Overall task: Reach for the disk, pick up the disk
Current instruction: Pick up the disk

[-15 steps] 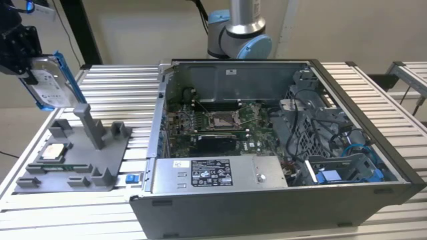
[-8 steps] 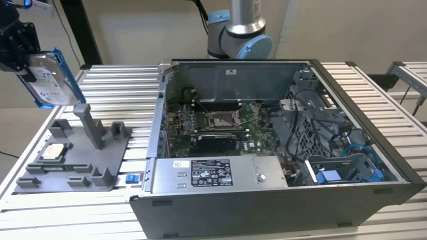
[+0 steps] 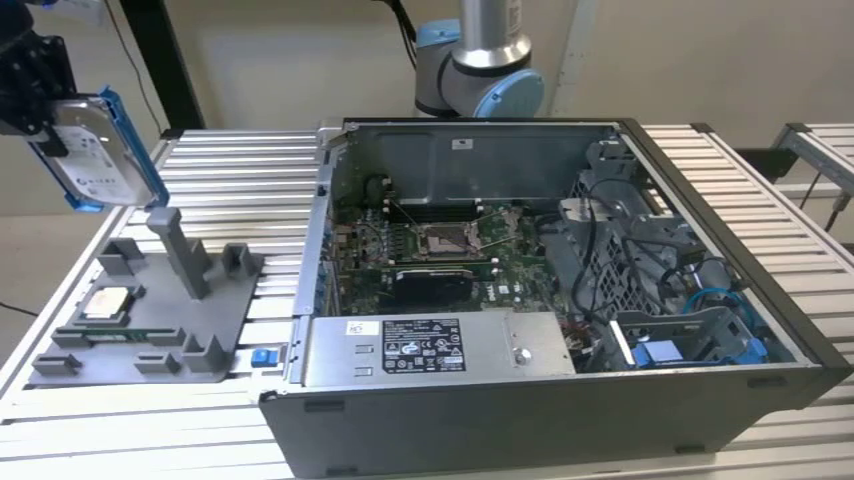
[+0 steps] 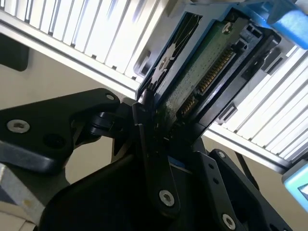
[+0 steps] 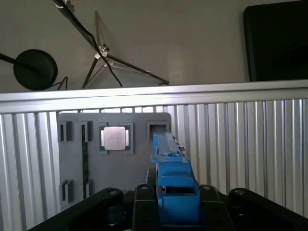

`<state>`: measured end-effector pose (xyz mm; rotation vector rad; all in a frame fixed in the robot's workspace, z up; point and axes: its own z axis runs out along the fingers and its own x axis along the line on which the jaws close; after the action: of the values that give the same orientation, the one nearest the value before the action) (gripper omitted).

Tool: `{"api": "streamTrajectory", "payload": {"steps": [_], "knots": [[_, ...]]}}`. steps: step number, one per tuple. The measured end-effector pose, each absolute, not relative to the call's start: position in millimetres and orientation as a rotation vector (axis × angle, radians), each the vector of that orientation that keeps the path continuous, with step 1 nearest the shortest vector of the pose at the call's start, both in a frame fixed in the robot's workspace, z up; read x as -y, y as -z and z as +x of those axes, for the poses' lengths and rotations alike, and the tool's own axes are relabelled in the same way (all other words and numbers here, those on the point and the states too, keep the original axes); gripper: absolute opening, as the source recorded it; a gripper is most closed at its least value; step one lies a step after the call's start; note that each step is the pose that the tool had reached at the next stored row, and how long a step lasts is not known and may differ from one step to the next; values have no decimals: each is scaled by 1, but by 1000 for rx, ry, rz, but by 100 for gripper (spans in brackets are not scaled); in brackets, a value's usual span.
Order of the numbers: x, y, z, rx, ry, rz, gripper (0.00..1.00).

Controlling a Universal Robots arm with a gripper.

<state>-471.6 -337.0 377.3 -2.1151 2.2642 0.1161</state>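
The arm (image 3: 487, 30) is a smooth silver-grey tube that meets a rounded grey joint housing (image 3: 447, 85), closed on one side by a pale blue round cap (image 3: 509, 95). A thin black cable (image 3: 400, 25) runs just beside the tube. The gripper (image 4: 168, 130) is matte black throughout: flat link plates (image 4: 53, 127) with rounded ends and narrow fingers (image 4: 144, 144), pinned by silver screws (image 4: 166, 197) with recessed heads. The first wrist view shows the same black links with rounded ends.

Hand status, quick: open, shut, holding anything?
Hand: shut on the disk, gripped across its flat faces and held on edge in the air.
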Motion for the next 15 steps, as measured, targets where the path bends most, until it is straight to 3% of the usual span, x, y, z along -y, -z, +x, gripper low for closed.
{"api": "streamTrajectory", "payload": {"steps": [15], "knots": [[337, -397, -472, -2264, -116, -2115, 0]]}}
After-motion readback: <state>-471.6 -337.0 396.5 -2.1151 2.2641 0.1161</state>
